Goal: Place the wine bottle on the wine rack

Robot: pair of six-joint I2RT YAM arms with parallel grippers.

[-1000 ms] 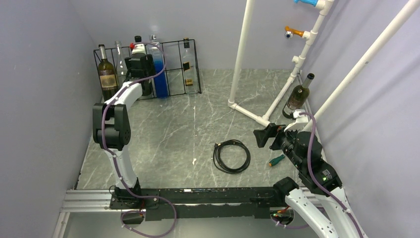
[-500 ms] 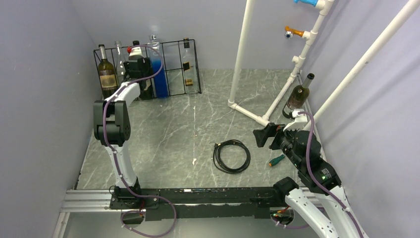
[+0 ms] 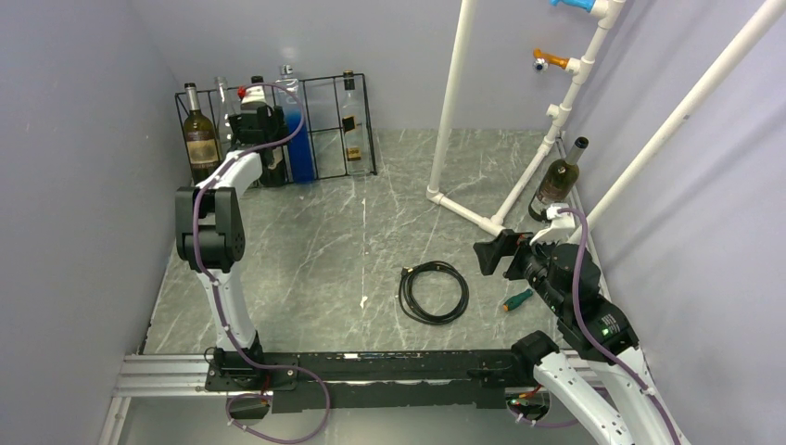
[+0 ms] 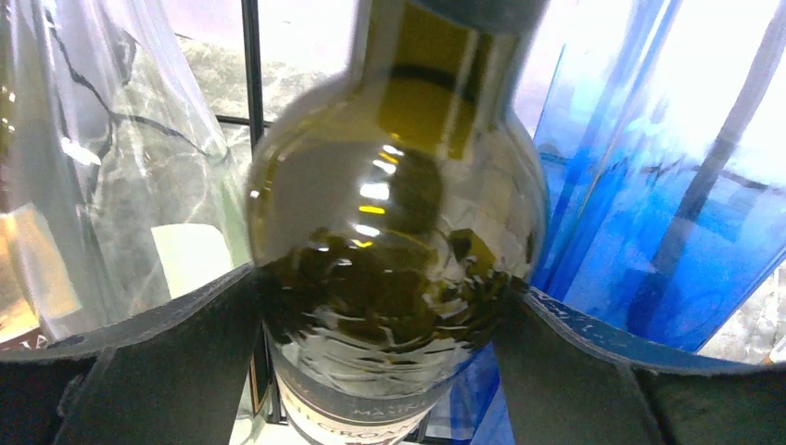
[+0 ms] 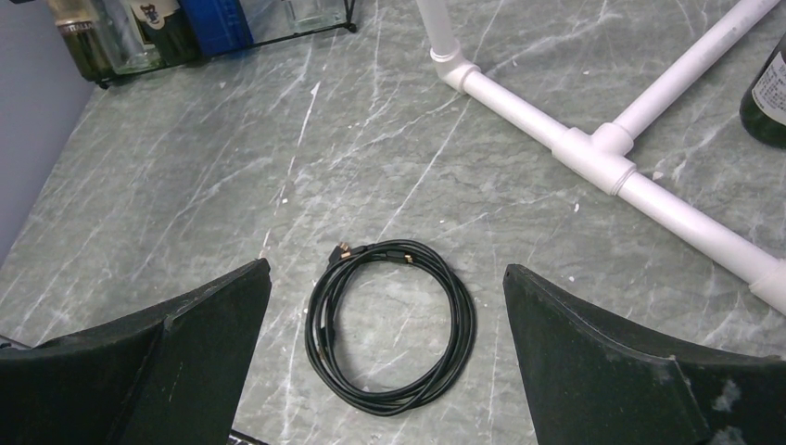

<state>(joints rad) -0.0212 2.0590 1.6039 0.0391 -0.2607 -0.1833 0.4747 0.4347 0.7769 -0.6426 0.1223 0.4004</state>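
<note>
Within the left tool sits a dark-green wine bottle; whether pinched, I cannot tell.

The wine rack stands in the far left corner of the table. In it the wine bottle sits between a left-hand bottle and a right-hand bottle, with the left gripper flanking it from the near side. The pipe frame stands at the far right, with a lone bottle beside its foot at the right wall. Nearer the middle lies a cable coil, with a screwdriver just right of it and the right gripper hanging just far-right of the coil.
</note>
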